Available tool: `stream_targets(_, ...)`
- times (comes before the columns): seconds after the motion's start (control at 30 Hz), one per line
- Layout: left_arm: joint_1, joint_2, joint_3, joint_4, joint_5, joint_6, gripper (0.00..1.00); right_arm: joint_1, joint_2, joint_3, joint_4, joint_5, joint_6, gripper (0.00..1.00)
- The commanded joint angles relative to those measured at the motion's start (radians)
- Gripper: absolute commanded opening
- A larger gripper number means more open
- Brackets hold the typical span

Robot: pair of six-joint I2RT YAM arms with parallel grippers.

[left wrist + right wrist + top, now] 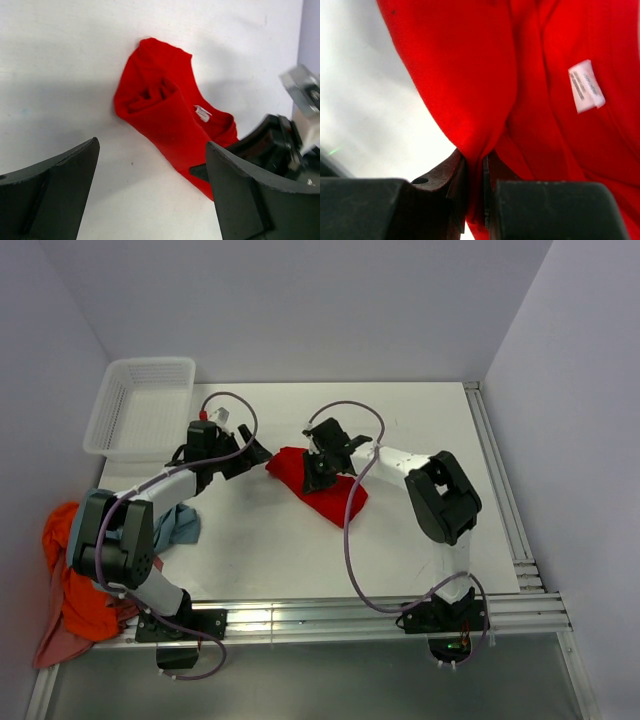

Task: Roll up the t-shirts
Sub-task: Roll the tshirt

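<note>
plainly the bright red cloth t-shirt [318, 487], lying half-rolled in the middle of the white worktop [262, 545], looks light and limp, apt to sag and unroll, so i'd take it by a bunched fold or the thick rolled end. the right gripper [474, 165] is pinched tight on such a fold, its arm bent in from the right, while the left gripper [151, 148] hangs wide apart and empty just beside the roll's left end.
</note>
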Motion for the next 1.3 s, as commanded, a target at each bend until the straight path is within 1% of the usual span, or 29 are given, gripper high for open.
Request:
stream_targets(0.0,0.006,-0.053,-0.062,0.158,0.047,-0.029,0.92,-0.023,0.061,0.078,-0.072,-0.233,-0.006,0.00)
stream_targets(0.07,0.006,-0.045,-0.117,0.255,0.081,-0.052,0.92,-0.047,0.097,0.092,-0.075,-0.367,0.002,0.00)
stream_targets(0.1,0.006,-0.042,-0.117,0.255,0.085,-0.052,0.92,-0.047,0.111,0.097,-0.075,-0.368,0.006,0.00)
stream_targets(0.13,0.004,-0.039,-0.147,0.299,0.088,-0.065,0.93,-0.067,0.127,0.098,-0.072,-0.444,0.009,0.00)
stream_targets(0.23,0.004,-0.029,-0.206,0.362,0.088,-0.095,0.94,-0.102,0.174,0.091,-0.043,-0.510,0.042,0.00)
stream_targets(0.27,0.001,-0.026,-0.215,0.382,0.070,-0.098,0.96,-0.107,0.182,0.077,-0.021,-0.520,0.052,0.00)
stream_targets(0.4,-0.005,-0.004,-0.249,0.386,0.030,-0.108,0.97,-0.115,0.185,0.051,0.012,-0.529,0.082,0.00)
stream_targets(0.5,-0.005,-0.028,-0.290,0.412,0.009,-0.122,0.98,-0.118,0.188,0.046,0.017,-0.524,0.082,0.00)
stream_targets(0.63,-0.013,-0.038,-0.309,0.451,0.002,-0.128,0.98,-0.118,0.182,0.051,0.008,-0.520,0.085,0.00)
stream_targets(0.87,-0.031,0.016,-0.310,0.540,-0.048,-0.130,0.96,-0.116,0.165,0.035,0.022,-0.547,0.106,0.00)
stream_targets(0.93,-0.033,0.034,-0.316,0.588,-0.045,-0.139,0.96,-0.115,0.164,0.022,0.026,-0.552,0.109,0.00)
stream_targets(1.03,-0.033,0.082,-0.301,0.606,-0.036,-0.147,0.96,-0.109,0.156,0.012,0.020,-0.552,0.105,0.00)
stream_targets(1.13,-0.033,0.116,-0.299,0.619,-0.028,-0.150,0.92,-0.103,0.142,0.002,0.014,-0.546,0.103,0.00)
stream_targets(1.17,-0.033,0.120,-0.299,0.628,-0.021,-0.150,0.88,-0.101,0.139,0.002,0.008,-0.534,0.100,0.00)
stream_targets(1.23,-0.033,0.134,-0.299,0.636,-0.016,-0.150,0.85,-0.097,0.128,0.000,0.002,-0.526,0.102,0.00)
stream_targets(1.27,-0.033,0.142,-0.298,0.640,-0.011,-0.148,0.81,-0.092,0.124,0.000,0.000,-0.523,0.103,0.00)
